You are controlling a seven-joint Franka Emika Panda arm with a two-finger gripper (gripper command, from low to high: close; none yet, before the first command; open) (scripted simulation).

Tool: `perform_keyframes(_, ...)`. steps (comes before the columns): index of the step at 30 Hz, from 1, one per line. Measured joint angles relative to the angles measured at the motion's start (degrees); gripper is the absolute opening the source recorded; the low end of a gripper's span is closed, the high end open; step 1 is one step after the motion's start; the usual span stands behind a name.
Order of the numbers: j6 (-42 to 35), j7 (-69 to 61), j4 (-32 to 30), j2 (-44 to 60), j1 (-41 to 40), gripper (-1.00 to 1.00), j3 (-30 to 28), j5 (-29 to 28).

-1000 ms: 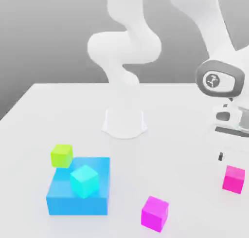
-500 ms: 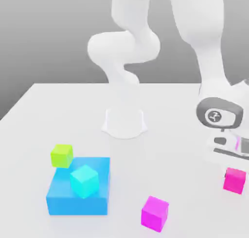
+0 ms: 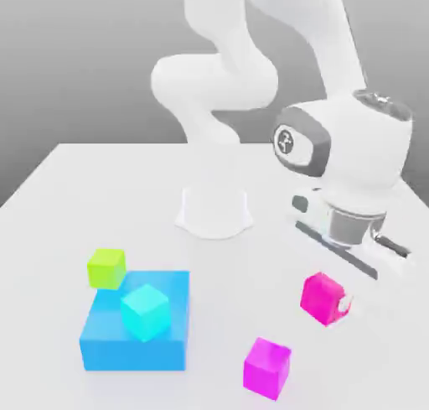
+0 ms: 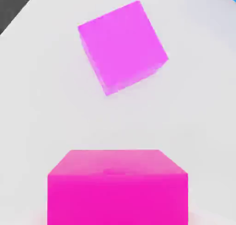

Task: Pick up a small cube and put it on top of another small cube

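Hot-pink and glossy, the small cube (image 3: 323,297) sits pinched in the gripper (image 3: 335,299) of the white arm (image 3: 343,161), its fingers pressed against the cube's sides, lifted off the white table (image 3: 50,199) toward the exterior view's right. In the hand view the pink cube (image 4: 117,185) sits close under the camera, with the magenta cube (image 4: 122,47) on the table beyond it. In the exterior view the magenta cube (image 3: 267,366) rests near the front edge, just down and to the left of the held cube and apart from it. On the exterior view's left, a cyan cube (image 3: 146,311) sits on the flat blue block (image 3: 105,337), and a lime cube (image 3: 106,268) stands at the block's back corner.
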Motion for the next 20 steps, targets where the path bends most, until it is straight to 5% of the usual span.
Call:
perform_keyframes(11,-8.4,8.5,-10.1,-21.8,-18.6,-1.0,-18.7,12.0)
perform_keyframes(16,1.1,9.4,-12.6,-15.2,-20.3,-1.0,-20.6,12.8)
perform_keyframes(17,3.4,9.4,-13.0,-13.3,-20.4,1.0,-20.6,12.8)
perform_keyframes(20,3.4,9.4,-13.0,-13.3,-20.4,1.0,-20.6,12.8)
